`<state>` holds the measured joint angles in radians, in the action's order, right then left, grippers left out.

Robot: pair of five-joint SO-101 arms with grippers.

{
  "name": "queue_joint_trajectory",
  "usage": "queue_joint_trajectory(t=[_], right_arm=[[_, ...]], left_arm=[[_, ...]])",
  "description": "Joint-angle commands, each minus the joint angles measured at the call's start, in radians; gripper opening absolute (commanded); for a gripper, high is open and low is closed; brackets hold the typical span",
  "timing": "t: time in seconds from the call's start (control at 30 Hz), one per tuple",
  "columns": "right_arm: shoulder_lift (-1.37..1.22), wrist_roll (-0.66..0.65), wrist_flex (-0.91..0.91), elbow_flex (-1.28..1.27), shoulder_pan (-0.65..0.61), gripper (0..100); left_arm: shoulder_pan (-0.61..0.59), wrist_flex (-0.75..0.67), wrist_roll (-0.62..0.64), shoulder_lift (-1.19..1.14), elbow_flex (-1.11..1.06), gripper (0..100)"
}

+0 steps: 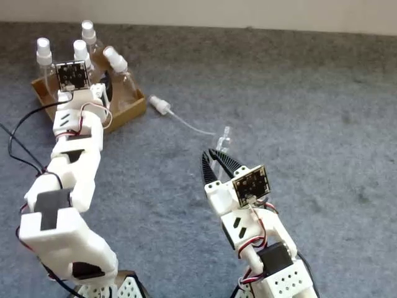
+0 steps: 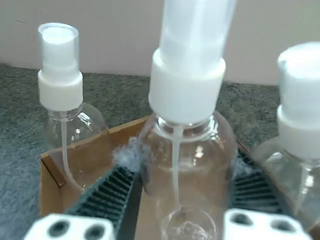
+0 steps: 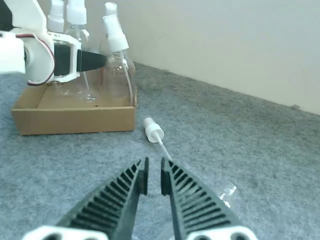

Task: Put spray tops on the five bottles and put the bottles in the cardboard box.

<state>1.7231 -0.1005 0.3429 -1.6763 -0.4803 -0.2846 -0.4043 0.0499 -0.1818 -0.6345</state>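
Grey carpet covers the counter. The cardboard box sits at its far left and holds four clear bottles. Three stand upright, long axis vertical, white spray head uppermost. The rightmost bottle carries its head at a tilt.

The left tool enters the box from the near side. Its two ribbed fingers press on opposite sides of the gripped bottle, which stands between them.

The loose spray top lies flat on the counter just right of the box, not touching it. Its long axis runs diagonally, with the head pointing far-left toward the box and the thin dip tube trailing near-right. The tube's free end stops close to the uncapped bottle at mid-counter.

The right tool is low over the counter, its fingers drawn almost together with only a thin slit between them, holding nothing. It points far-left at the loose spray top, which lies ahead of its tips and apart from them. The uncapped bottle is just beside its right finger; whether that bottle stands or lies cannot be told.
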Motion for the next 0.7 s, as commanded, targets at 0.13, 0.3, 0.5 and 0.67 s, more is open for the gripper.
queue_joint_trajectory(t=[0.13, 0.3, 0.5, 0.67], right_arm=[[-0.001, -0.005, 0.004, -0.16, -0.004, 4.1], [-0.001, -0.005, 0.004, -0.16, -0.004, 4.1], [-0.001, -0.005, 0.004, -0.16, -0.004, 4.1], [-0.001, -0.005, 0.004, -0.16, -0.004, 4.1]], left_arm=[[-0.054, -0.032, -0.006, -0.096, 0.145, 10], [-0.077, -0.034, -0.006, -0.13, 0.147, 10], [-0.076, -0.035, -0.008, -0.162, 0.18, 10], [-0.076, -0.035, -0.008, -0.236, 0.249, 10]])
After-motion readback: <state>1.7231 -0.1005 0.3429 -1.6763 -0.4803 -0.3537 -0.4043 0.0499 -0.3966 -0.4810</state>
